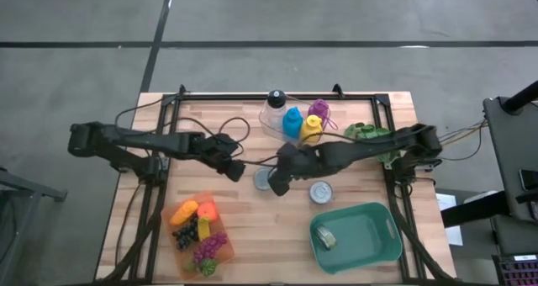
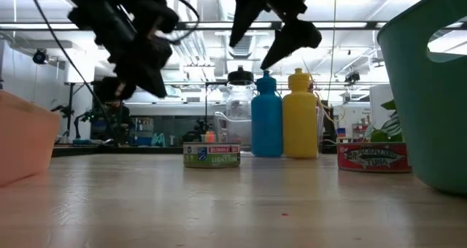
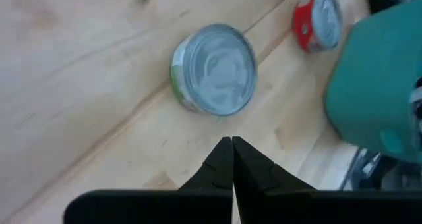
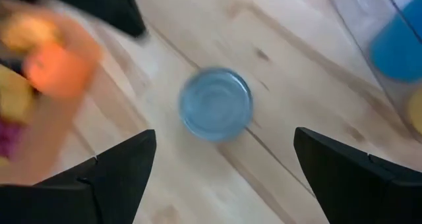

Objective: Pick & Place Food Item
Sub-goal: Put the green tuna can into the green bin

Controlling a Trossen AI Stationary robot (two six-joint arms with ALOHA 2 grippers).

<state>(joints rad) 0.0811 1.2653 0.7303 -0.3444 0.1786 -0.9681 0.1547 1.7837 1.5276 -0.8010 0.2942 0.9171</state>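
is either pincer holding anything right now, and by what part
Nothing is held. The right pincer hangs open above the green-label can, not touching it. The left pincer is shut on nothing, off to the side.

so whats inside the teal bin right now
From above, the teal bin holds one small round can near its left wall; the rest of its floor looks bare. The low view shows only its outer wall, hiding the inside.

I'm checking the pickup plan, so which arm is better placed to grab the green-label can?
Right, probably. The right gripper hangs open right over the green-label can, which sits between its fingers in the wrist view. The left gripper is shut and off to the side.
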